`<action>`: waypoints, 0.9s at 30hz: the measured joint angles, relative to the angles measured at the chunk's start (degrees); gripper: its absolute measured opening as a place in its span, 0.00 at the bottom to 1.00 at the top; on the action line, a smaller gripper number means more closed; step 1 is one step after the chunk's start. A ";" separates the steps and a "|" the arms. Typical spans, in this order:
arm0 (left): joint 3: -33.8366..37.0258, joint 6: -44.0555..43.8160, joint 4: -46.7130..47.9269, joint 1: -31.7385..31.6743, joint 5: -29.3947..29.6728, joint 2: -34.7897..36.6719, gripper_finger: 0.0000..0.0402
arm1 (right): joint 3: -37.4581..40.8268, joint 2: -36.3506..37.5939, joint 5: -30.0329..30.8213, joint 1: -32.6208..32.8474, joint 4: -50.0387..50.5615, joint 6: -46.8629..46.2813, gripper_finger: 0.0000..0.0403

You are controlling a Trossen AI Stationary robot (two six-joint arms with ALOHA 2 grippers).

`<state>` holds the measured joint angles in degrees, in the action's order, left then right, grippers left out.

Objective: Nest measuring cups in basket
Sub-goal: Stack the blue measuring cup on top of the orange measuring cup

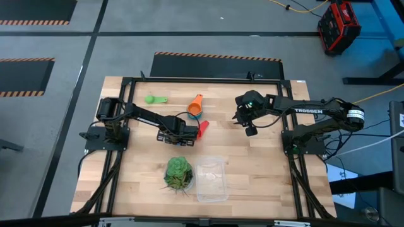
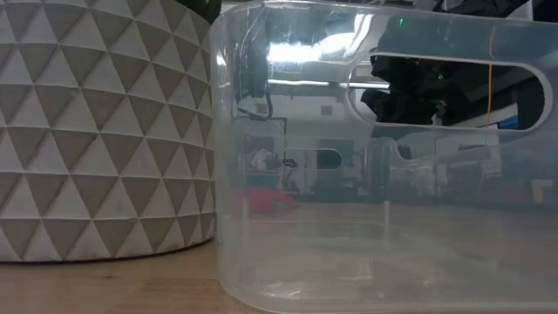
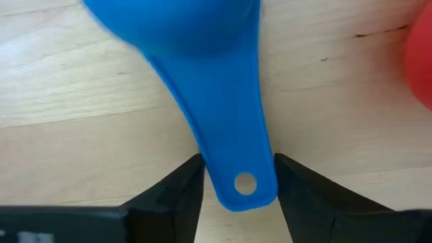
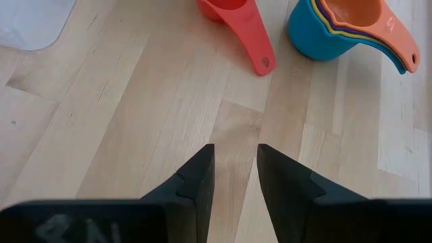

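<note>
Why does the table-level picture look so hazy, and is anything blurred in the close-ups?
Low view: the camera looks through the clear basket, whose wall smears the room behind and catches bright glare near its top. Left wrist view: the blue cup sits so near that its bowl blurs. Right wrist view: the red cup and the nested stack look sharp.

The left arm reaches from its base at the table's left edge toward the middle, its wrist low over the wood, and the left gripper (image 3: 237, 192) holds its two dark fingers (image 3: 177, 196) parted, one on each side of a blue cup handle (image 3: 233, 135) (contact with it cannot be made out). The right arm stretches in from the right edge with its elbow bent. The right gripper (image 4: 235, 177) hangs above bare tabletop, fingers a narrow gap apart, gripping nothing.
</note>
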<state>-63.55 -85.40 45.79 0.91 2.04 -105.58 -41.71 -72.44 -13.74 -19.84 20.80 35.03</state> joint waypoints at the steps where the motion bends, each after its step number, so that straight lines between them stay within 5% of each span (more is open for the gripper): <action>1: 0.00 0.01 0.02 0.00 0.00 0.00 0.41 | 0.00 0.00 0.00 0.00 0.00 0.00 0.29; 27: 0.13 0.43 2.54 -0.02 0.36 2.75 0.34 | 0.00 0.00 0.00 0.02 -0.42 0.00 0.29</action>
<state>-63.42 -84.97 48.33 0.89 2.40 -102.83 -41.71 -72.44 -13.74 -19.81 20.38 35.03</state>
